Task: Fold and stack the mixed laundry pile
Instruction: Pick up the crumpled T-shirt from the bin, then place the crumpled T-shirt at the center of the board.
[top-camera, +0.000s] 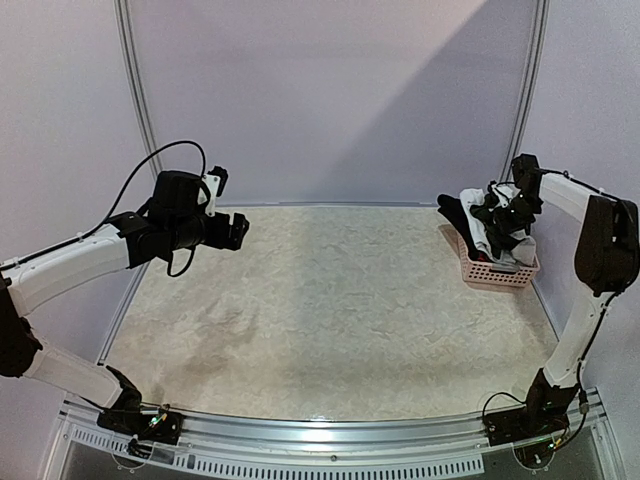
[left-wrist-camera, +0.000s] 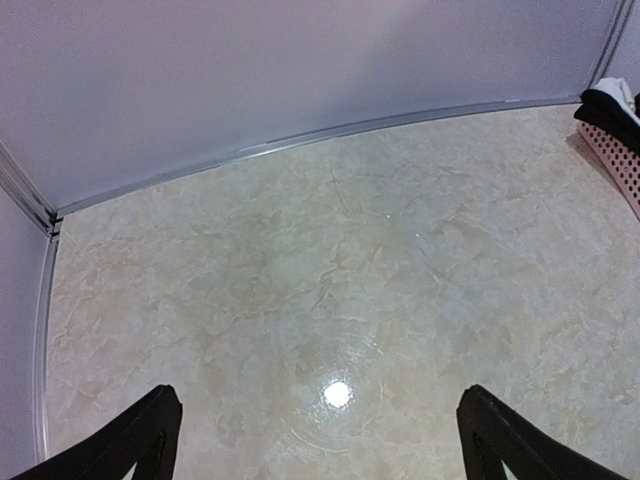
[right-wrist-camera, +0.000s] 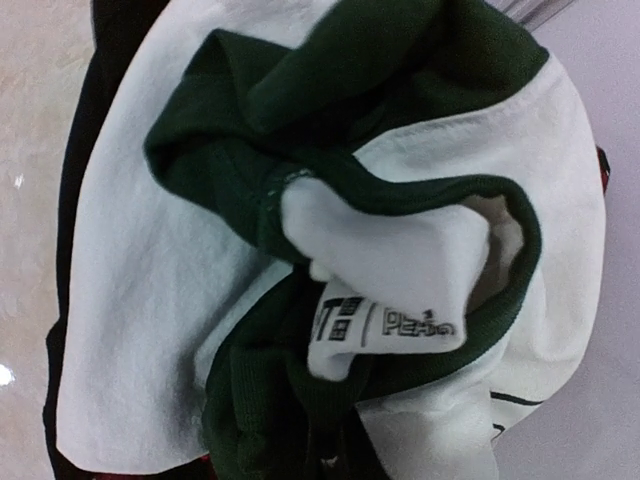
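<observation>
The mixed laundry pile is heaped in a pink perforated basket at the table's far right. My right gripper is pushed down into the top of the pile, and cloth hides its fingers. The right wrist view is filled by a white garment with dark green ribbed trim and a printed neck label. Whether cloth is pinched cannot be seen. My left gripper hovers above the table's left side, open and holding nothing. Its two dark fingertips stand far apart over bare tabletop.
The marbled table has raised metal rails along its back and side edges. The left wrist view catches the basket's corner, with dark cloth on it, at far right. White walls close in behind and beside.
</observation>
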